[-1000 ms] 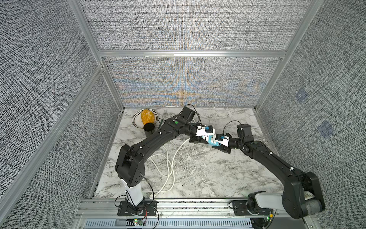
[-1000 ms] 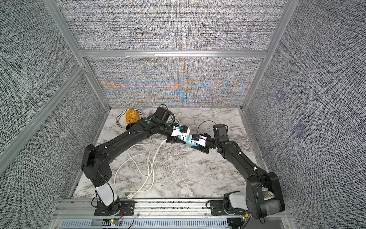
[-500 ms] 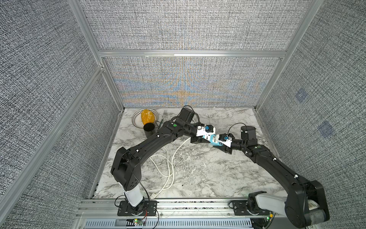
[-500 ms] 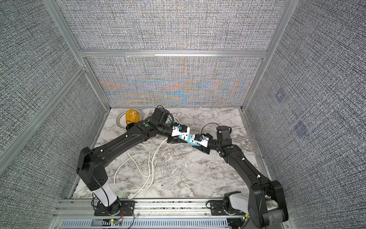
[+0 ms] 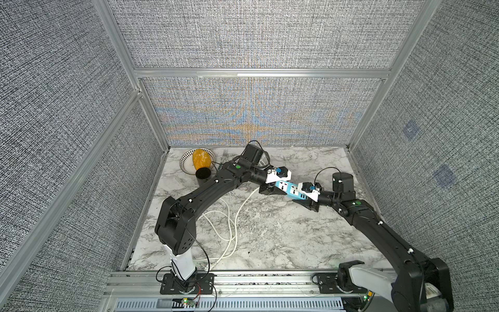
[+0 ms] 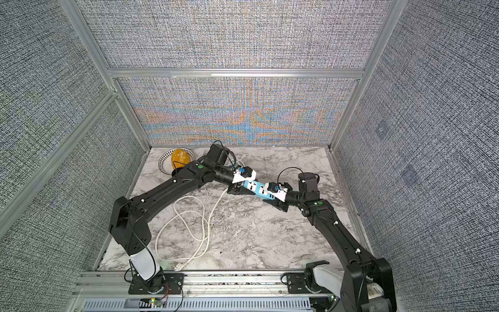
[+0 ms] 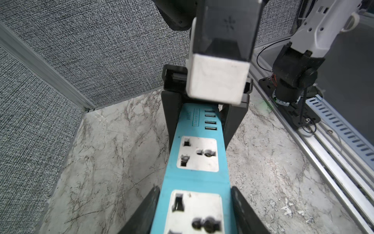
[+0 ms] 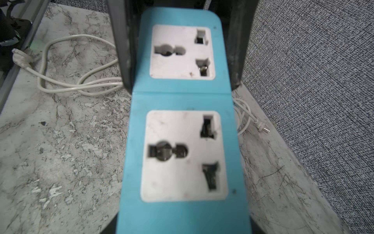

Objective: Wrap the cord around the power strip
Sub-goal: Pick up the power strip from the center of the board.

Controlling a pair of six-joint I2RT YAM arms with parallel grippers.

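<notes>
1. The left gripper (image 5: 276, 185) is clamped on the upper-left end of the blue power strip (image 5: 288, 189), mid-frame in both top views.
2. The right gripper (image 5: 302, 195) grasps its lower-right end.
3. The white cord (image 5: 232, 224) lies in loose loops on the marble table (image 5: 283, 237), lower left of the strip.

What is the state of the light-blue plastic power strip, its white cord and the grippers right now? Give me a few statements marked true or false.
1. The left gripper and the right gripper are both shut on the light-blue plastic power strip, one at each end. True.
2. The white cord is already wound around the strip. False: it lies in loose loops on the grey-veined marble table.
3. The strip's white sockets face upward. True.
4. The patterned white bowl holding a yellow object stands beside the right gripper. False: it stands in the far corner on the robot's left.
</notes>
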